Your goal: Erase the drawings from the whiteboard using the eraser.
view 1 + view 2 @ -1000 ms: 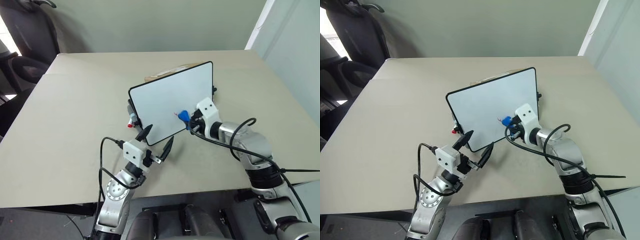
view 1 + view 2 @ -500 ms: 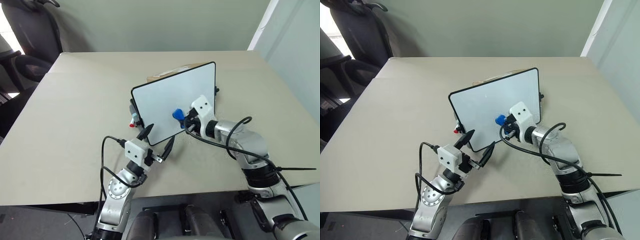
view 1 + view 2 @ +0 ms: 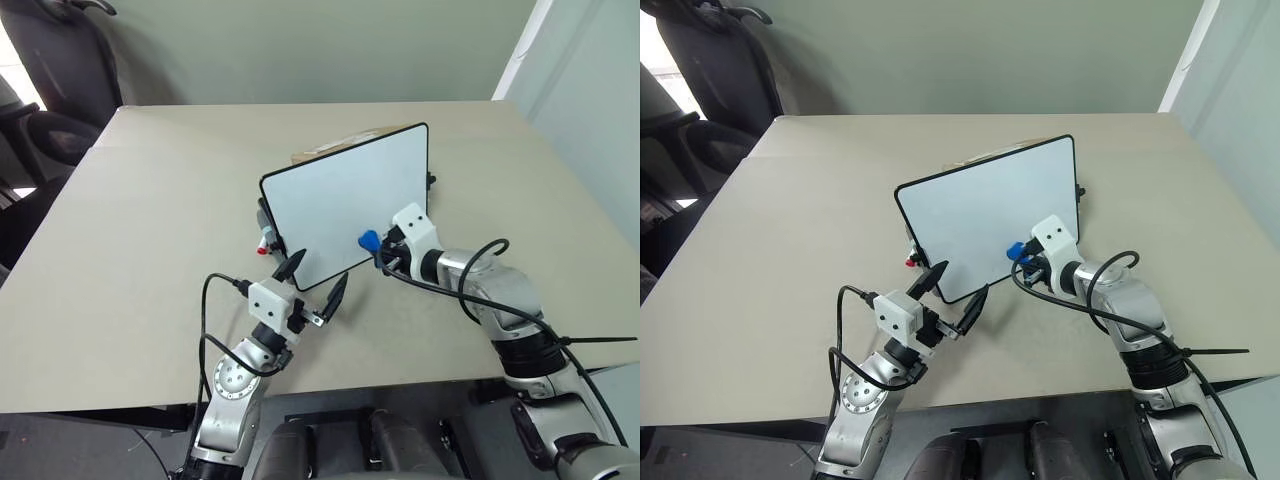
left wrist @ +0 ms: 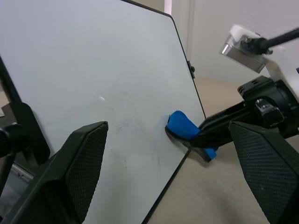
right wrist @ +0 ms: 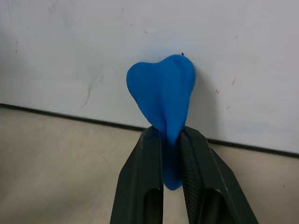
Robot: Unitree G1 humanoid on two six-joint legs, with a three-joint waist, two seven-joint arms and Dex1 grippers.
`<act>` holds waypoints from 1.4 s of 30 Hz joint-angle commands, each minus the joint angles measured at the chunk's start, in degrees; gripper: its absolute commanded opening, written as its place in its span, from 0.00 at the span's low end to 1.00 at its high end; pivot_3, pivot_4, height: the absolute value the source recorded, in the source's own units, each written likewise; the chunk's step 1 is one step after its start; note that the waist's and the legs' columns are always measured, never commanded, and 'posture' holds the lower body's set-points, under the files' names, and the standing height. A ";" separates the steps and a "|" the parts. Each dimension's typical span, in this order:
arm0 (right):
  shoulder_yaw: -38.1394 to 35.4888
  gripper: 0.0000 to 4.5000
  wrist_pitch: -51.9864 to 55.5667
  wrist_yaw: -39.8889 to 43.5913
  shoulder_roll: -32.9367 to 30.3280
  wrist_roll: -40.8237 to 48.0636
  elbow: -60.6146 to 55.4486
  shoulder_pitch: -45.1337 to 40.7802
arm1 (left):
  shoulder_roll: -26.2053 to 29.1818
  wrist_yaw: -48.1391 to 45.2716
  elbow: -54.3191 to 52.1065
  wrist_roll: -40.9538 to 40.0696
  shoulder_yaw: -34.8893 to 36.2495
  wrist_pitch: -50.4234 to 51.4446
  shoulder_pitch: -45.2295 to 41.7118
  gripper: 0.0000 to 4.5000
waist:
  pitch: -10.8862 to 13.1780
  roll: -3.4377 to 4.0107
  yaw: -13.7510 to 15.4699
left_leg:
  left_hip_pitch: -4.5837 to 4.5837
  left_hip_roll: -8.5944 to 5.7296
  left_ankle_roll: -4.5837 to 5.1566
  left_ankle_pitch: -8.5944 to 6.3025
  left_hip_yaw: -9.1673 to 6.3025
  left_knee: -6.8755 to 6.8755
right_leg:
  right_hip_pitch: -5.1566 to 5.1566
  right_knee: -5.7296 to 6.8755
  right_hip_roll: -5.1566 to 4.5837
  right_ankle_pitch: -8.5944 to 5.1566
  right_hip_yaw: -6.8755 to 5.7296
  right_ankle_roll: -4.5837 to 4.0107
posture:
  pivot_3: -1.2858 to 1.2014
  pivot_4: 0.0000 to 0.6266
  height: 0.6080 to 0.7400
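Note:
The whiteboard stands tilted on the table, its white face toward me. My right gripper is shut on the blue eraser, whose rounded end presses against the board's lower right part, just above the black frame. The eraser also appears in the left wrist view, flat against the board. The drawings are out of view; the face around the eraser bears only faint grey smudges and tiny specks. My left gripper hangs open in front of the board's lower corner, touching nothing.
A red-tipped marker lies by the board's left edge. A brown cardboard piece pokes out behind the board. A dark office chair stands beyond the table's far left corner. The table's near edge runs just behind my left wrist.
The right gripper swept the eraser left across the board, then back right and slightly lower. The small red mark beside the eraser a second ago is gone. The left gripper stayed put.

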 commanded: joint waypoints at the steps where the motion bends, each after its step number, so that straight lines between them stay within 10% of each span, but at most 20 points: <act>1: -2.61 0.08 -1.48 -0.16 0.79 0.81 -4.44 -3.50 | 0.00 -0.21 -1.79 -0.25 -0.29 -0.51 -0.04 1.00 | 0.00 0.00 -0.13 | 0.00 0.00 0.00 0.00 0.00 0.00 | -0.01 0.01 0.00 0.00 0.00 0.00 | 0.52 0.24 1.00; 24: -18.08 0.08 1.65 1.28 -11.53 2.60 -9.15 7.35 | 0.88 -0.30 -3.42 -0.62 -0.24 0.10 1.31 1.00 | 0.00 -0.01 1.07 | -0.02 0.00 0.14 -0.13 -0.01 -0.03 | 0.12 0.01 -0.01 -0.27 0.01 -0.23 | 0.52 0.24 1.00; 42: -10.69 0.08 2.82 1.48 -11.37 2.05 -8.21 8.28 | 0.03 -0.34 -1.97 0.40 -1.27 -0.32 0.59 1.00 | 0.00 0.00 0.45 | 0.16 0.00 0.13 -0.19 0.03 0.04 | 0.24 0.03 0.00 -0.37 0.01 0.29 | 0.52 0.24 1.00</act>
